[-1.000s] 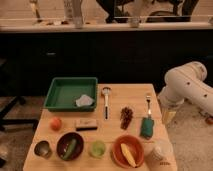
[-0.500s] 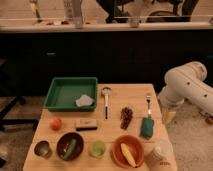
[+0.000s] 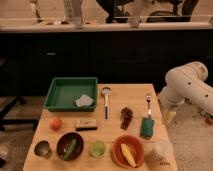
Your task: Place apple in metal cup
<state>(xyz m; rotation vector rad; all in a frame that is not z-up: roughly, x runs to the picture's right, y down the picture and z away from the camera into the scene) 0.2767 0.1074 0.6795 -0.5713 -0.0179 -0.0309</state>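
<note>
The apple (image 3: pixel 55 123), small and orange-red, lies near the left edge of the wooden table (image 3: pixel 131 97). Just in front of it, at the front left corner, stands the small shiny metal cup (image 3: pixel 43 149), upright with a dark inside. My white arm comes in from the right. Its gripper (image 3: pixel 169 117) hangs pointing down beside the table's right edge, far from both the apple and the cup. It stands open and holds nothing.
A green tray (image 3: pixel 70 92) with a white cloth (image 3: pixel 85 101) sits at the back left. A spoon (image 3: pixel 106 100), grapes (image 3: pixel 126 117), a fork (image 3: pixel 148 102), a green sponge (image 3: pixel 146 127), a brown bar (image 3: pixel 86 124), a dark bowl (image 3: pixel 70 146), a green cup (image 3: pixel 98 148), an orange bowl (image 3: pixel 128 151) and a white paper cup (image 3: pixel 160 152) fill the rest.
</note>
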